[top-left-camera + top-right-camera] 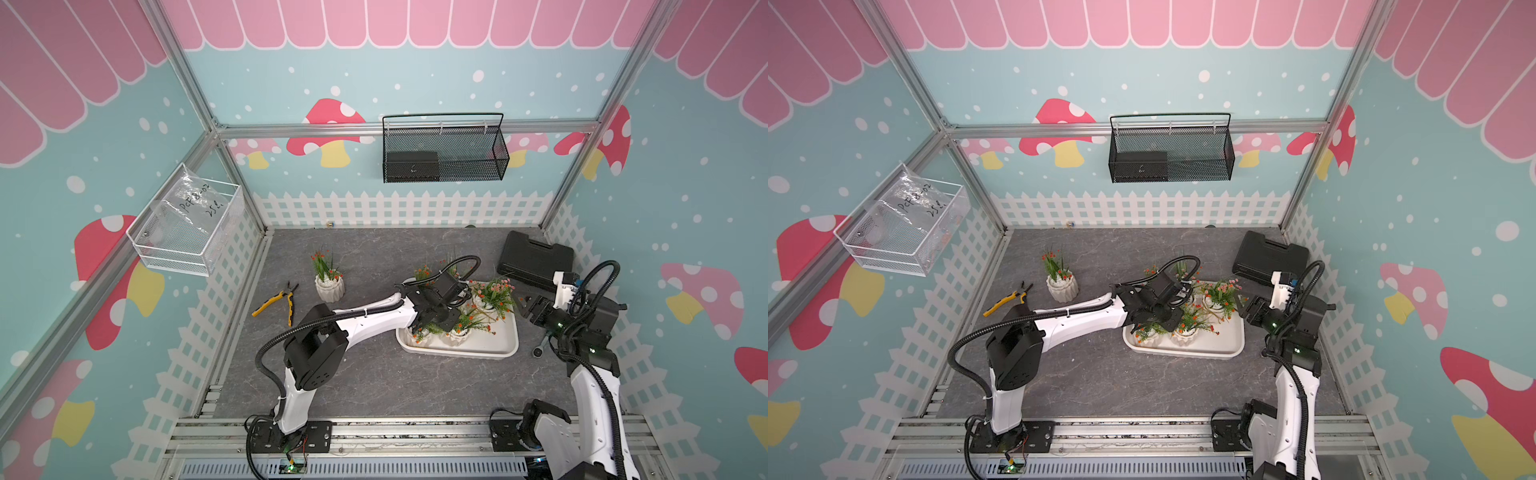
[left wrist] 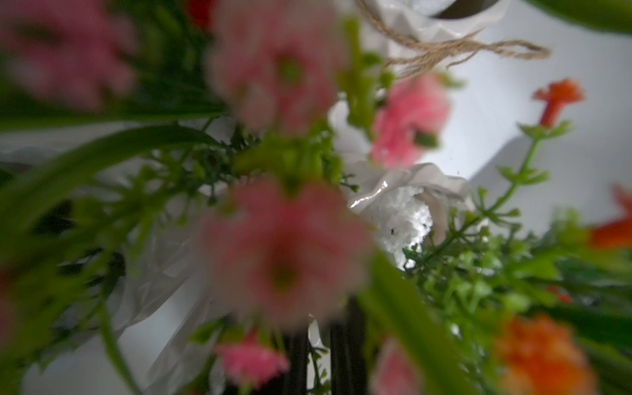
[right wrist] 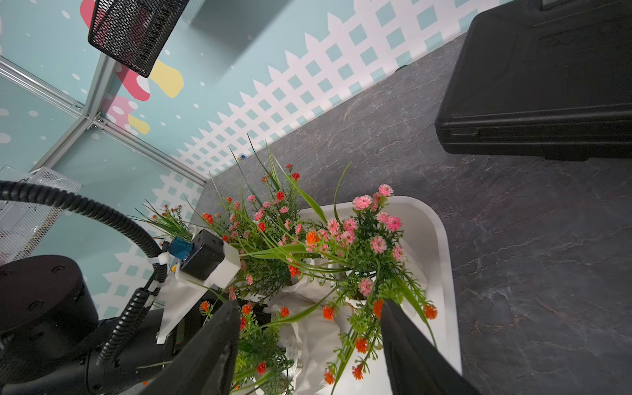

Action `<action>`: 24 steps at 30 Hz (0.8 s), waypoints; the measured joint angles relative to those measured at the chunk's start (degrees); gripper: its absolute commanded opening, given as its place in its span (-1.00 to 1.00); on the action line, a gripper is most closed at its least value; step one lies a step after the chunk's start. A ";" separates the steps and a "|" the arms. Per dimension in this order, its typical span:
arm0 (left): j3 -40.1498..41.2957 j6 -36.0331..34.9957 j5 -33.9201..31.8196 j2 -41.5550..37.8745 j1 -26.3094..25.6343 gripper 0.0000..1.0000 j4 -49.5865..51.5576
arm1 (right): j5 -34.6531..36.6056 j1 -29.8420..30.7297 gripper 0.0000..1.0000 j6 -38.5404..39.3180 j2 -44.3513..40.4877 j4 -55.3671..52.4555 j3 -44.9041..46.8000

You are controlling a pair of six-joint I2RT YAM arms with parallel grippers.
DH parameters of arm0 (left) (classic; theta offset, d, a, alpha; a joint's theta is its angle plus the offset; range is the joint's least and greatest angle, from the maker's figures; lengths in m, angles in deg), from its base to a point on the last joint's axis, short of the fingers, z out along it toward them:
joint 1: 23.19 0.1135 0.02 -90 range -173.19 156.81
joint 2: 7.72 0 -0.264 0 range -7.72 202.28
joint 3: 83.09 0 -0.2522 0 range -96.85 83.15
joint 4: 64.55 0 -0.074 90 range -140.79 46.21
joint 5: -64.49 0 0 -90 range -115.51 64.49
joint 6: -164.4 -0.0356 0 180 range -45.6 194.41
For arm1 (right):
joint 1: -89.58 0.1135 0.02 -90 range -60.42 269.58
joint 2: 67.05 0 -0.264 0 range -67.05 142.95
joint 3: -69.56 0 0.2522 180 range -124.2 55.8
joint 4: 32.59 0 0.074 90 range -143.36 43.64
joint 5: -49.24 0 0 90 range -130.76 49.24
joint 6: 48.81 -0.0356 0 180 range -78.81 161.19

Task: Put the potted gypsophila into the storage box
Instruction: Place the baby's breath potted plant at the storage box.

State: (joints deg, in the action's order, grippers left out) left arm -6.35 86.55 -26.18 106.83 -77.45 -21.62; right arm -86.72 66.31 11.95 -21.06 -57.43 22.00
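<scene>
Table [image 1: 374,386]: storage box [image 1: 503,338] right of centre, potted gypsophila [image 1: 494,293] upright inside.
Open room in front; 1 lone pot [image 1: 329,286] upright well to its left. Left pincer [image 1: 451,322] closed together among foliage; right pincer [image 3: 309,309] apart at the box's right rim.

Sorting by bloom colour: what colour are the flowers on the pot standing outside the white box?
Orange-red; that pot shows best in a top view.
</scene>
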 measured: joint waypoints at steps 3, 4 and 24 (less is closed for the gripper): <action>0.57 0.02 -0.39 0.00 0.00 -0.77 -0.37 | 0.00 0.00 0.35 0.00 0.00 0.00 -0.02; 0.63 0.02 -0.48 0.00 0.00 -0.75 -0.44 | 0.00 0.00 0.34 0.00 0.00 0.00 0.00; 4.31 0.48 -5.22 -5.75 0.02 -0.08 -2.75 | 0.00 0.04 0.29 0.28 0.00 0.39 0.00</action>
State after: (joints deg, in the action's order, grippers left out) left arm -2.04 87.03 -31.40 101.08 -77.42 -24.37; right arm -86.72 66.35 12.24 -21.06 -57.03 22.00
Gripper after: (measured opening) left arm 0.452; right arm 0.647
